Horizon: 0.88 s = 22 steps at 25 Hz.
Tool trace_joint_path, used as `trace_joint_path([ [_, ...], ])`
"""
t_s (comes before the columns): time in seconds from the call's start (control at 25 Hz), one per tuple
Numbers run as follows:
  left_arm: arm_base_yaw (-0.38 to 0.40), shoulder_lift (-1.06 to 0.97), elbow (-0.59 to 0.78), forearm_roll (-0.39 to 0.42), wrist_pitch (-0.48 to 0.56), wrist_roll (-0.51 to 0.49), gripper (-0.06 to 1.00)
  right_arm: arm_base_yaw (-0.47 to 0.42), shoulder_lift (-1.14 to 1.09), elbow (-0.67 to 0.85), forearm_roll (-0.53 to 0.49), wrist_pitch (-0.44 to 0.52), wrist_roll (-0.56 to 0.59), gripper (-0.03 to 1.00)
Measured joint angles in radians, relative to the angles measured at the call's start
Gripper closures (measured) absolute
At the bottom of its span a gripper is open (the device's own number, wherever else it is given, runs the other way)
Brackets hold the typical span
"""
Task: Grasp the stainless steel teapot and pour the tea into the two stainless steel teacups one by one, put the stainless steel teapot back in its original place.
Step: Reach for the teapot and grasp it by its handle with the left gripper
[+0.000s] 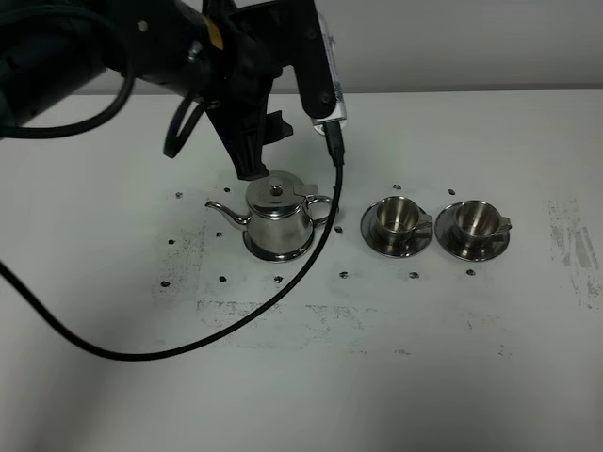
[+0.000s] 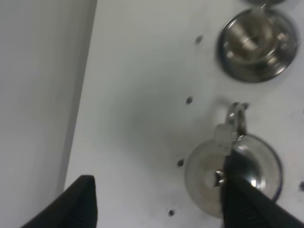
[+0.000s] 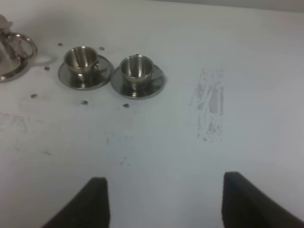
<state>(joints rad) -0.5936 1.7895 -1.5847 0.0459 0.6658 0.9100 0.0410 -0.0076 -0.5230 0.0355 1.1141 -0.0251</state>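
Note:
The stainless steel teapot (image 1: pixel 278 217) stands upright on its round steel dish (image 1: pixel 279 255), spout to the left, loop handle toward the cups. My left gripper (image 1: pixel 262 153) hangs open just behind and above its lid. In the left wrist view one finger (image 2: pixel 244 194) covers part of the lid (image 2: pixel 209 173) and the gripper (image 2: pixel 161 204) is empty. The two stainless steel teacups (image 1: pixel 396 215) (image 1: pixel 476 218) sit on saucers to the teapot's right. My right gripper (image 3: pixel 171 202) is open and empty, short of the cups (image 3: pixel 81 58) (image 3: pixel 137 67). No tea shows.
A black cable (image 1: pixel 236 331) loops from the left arm across the table in front of the teapot. Small dark marks (image 1: pixel 344 275) dot the white tabletop (image 1: pixel 424 377). A scuffed patch (image 1: pixel 575 245) lies at the right. A pale wall runs behind the table's far edge.

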Motion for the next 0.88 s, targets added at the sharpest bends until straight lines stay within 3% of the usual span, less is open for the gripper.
trace_joint_path([
  [0.08,-0.016,0.051,-0.053,0.081,0.037,-0.070,0.39,0.000,0.000,0.000,0.000,0.000,0.000,0.47],
  [0.24,-0.022,0.154,-0.161,0.121,0.132,-0.083,0.39,0.000,0.000,0.000,0.000,0.000,-0.001,0.47],
  [0.56,-0.023,0.292,-0.218,0.034,0.185,0.055,0.39,0.000,0.000,0.000,0.000,0.000,0.000,0.47],
  [0.88,-0.034,0.347,-0.219,-0.010,0.149,0.072,0.38,0.000,0.000,0.000,0.000,0.000,0.000,0.47],
])
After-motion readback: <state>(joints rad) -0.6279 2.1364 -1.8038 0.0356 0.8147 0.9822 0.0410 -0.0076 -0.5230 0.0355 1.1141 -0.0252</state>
